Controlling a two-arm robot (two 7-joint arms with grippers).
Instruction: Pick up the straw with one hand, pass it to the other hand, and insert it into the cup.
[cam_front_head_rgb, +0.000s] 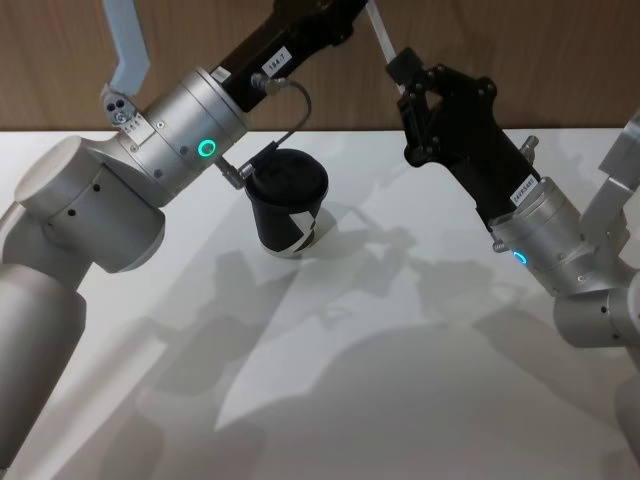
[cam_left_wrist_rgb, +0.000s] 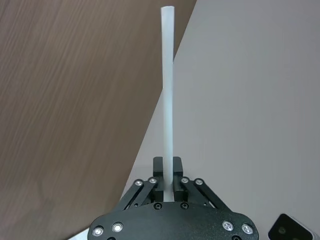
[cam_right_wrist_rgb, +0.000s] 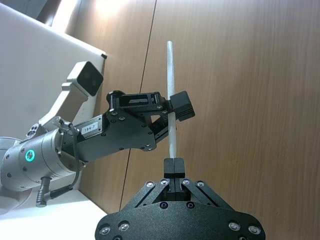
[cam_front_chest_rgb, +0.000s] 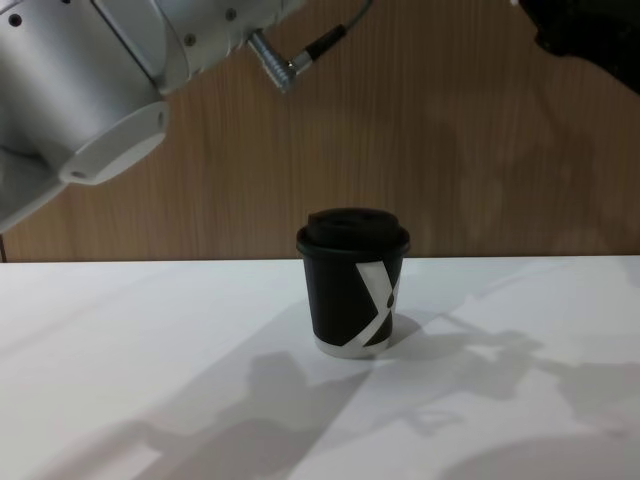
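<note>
The thin white straw (cam_front_head_rgb: 382, 32) hangs in the air high above the table, behind and to the right of the cup. Both grippers hold it. My left gripper (cam_left_wrist_rgb: 167, 173), on a silver wrist with a green ring, is shut on the straw (cam_left_wrist_rgb: 167, 90), which runs straight out from its fingers. My right gripper (cam_right_wrist_rgb: 173, 166) is shut on one end of the straw (cam_right_wrist_rgb: 171, 75), and the left gripper (cam_right_wrist_rgb: 175, 106) clamps it farther along. In the head view the right gripper (cam_front_head_rgb: 402, 68) grips the straw's lower end. The black lidded cup (cam_front_head_rgb: 288, 205) (cam_front_chest_rgb: 352, 290) stands upright on the table.
The white table (cam_front_head_rgb: 400, 380) (cam_front_chest_rgb: 150, 340) carries the arms' shadows. A brown wood-panelled wall (cam_front_chest_rgb: 480, 150) rises behind it. The left arm's silver wrist (cam_front_chest_rgb: 100, 80) hangs over the cup's left side, and part of the right gripper (cam_front_chest_rgb: 590, 30) shows at the upper right.
</note>
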